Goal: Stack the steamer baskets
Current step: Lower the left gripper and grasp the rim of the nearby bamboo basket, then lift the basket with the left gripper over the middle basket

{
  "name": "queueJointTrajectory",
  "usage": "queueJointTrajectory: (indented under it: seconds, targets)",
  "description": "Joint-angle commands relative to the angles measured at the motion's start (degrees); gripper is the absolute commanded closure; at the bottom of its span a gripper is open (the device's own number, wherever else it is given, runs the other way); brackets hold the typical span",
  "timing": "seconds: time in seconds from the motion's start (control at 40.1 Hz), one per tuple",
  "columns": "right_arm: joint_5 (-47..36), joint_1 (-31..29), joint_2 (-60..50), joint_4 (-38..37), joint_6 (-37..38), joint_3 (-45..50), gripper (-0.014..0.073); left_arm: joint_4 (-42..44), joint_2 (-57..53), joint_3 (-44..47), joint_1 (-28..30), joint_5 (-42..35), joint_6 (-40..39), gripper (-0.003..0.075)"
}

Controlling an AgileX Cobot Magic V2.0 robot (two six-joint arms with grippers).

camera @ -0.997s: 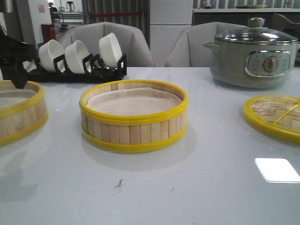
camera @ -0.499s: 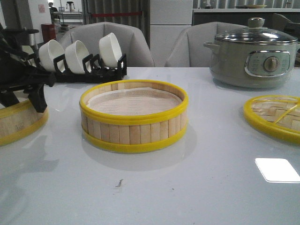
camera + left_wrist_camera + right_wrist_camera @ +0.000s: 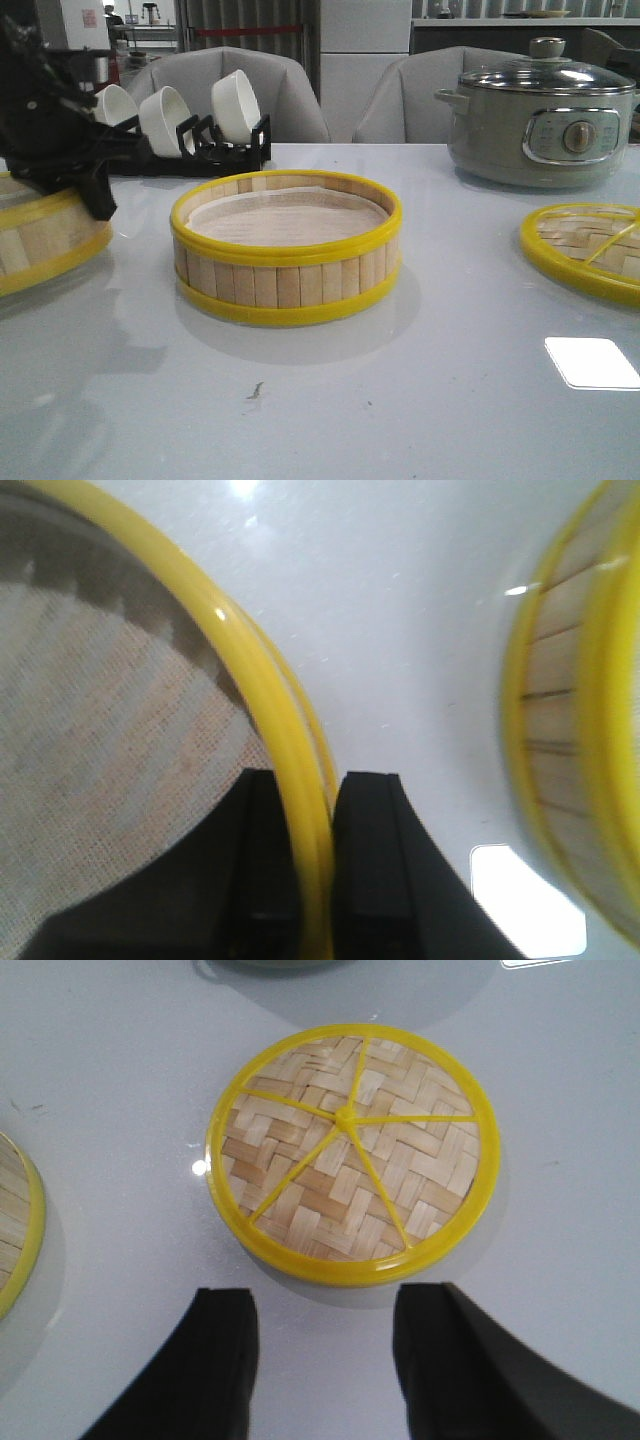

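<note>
The left pincer (image 3: 318, 880) clamped the yellow rim of the left steamer basket (image 3: 45, 240), one finger inside, one outside, at the bench's (image 3: 420, 400) left edge. The second steamer basket (image 3: 286, 247) sat level mid-bench. The right pincer (image 3: 322, 1360) hung wide apart above the woven lid (image 3: 352, 1155).

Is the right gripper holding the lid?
No, the right gripper is open and clear of the lid, which lies flat on the table.
</note>
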Motion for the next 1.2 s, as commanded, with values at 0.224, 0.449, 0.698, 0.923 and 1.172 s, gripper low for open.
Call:
queueJointTrajectory:
  seconds: [0.224, 0.449, 0.698, 0.923, 1.172]
  targets:
    - [-3.85, -0.24, -0.42, -0.20, -0.17, -2.01, 0.0176, 0.43, -3.82, -15.98, -13.56, -0.37, 0.33, 0.0634]
    - [-3.50, -0.24, -0.42, -0.20, -0.17, -2.01, 0.0176, 0.57, -1.21, -18.53, -23.10, 0.11, 0.33, 0.0634]
    - [-3.24, -0.24, -0.42, -0.20, -0.17, -2.01, 0.0176, 0.90, 2.75, -19.12, -28.40, -1.73, 0.33, 0.0634]
    - [-3.24, -0.24, -0.42, -0.20, -0.17, -2.01, 0.0176, 0.77, 4.65, -19.12, -28.82, -3.27, 0.33, 0.0634]
    - [-3.18, -0.24, -0.42, -0.20, -0.17, -2.01, 0.0176, -0.55, 4.99, -19.12, -28.91, -5.54, 0.33, 0.0634]
